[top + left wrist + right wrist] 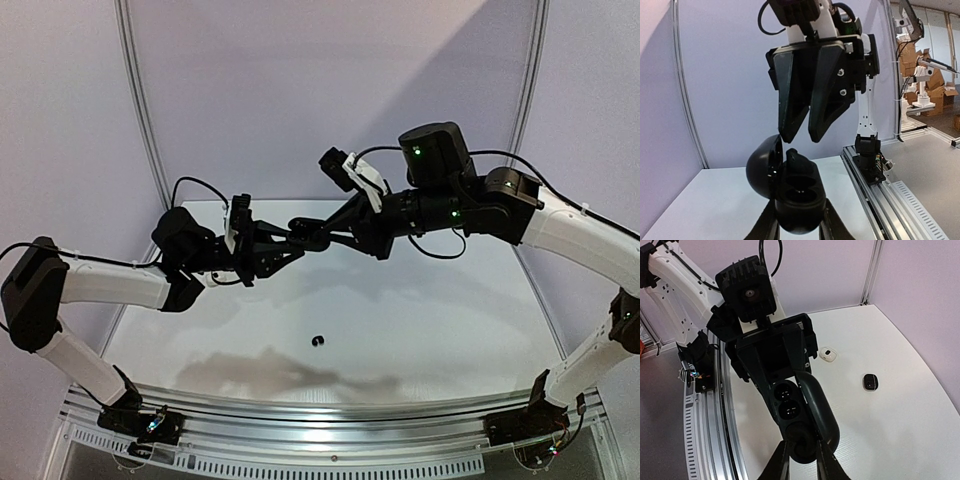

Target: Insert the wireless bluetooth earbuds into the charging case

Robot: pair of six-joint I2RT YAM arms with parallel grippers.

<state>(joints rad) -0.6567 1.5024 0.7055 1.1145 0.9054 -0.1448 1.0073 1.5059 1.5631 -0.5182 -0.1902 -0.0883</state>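
- Black on black up here: my left pincer (796, 226) is clamped on the charging case (800, 210), holding it in the air well above the table (430, 330).
- The tight spot is at the case's open face. My right pincer (801, 138) comes at it tips first, and the raised lid (762, 170) stands just beside one of those fingertips (787, 136).
- My right pincer is narrow, with only a slim gap at the tips. I cannot tell whether it pinches anything.
- A glossy black earbud (795, 159) stands up out of the far end of the case, just under my right tips.
- The case's long axis runs straight out from my left fingers, with its two round wells one behind the other along it. The open face is turned toward my right pincer, and the lid is hinged along one long side.
- A loose earbud (319, 341) lies on the table toward the near middle, well below the case and well apart from it.
- A white oval item (828, 354) and a black oval item (870, 382) rest on the table, apart from each other. I cannot tell if they are cases or buds.
- The table is white and matte and shows soft shadows of my arms. Pale lilac walls (300, 80) stand around it, well apart from both pincers, and an aluminium rail (320, 420) runs along the near edge.
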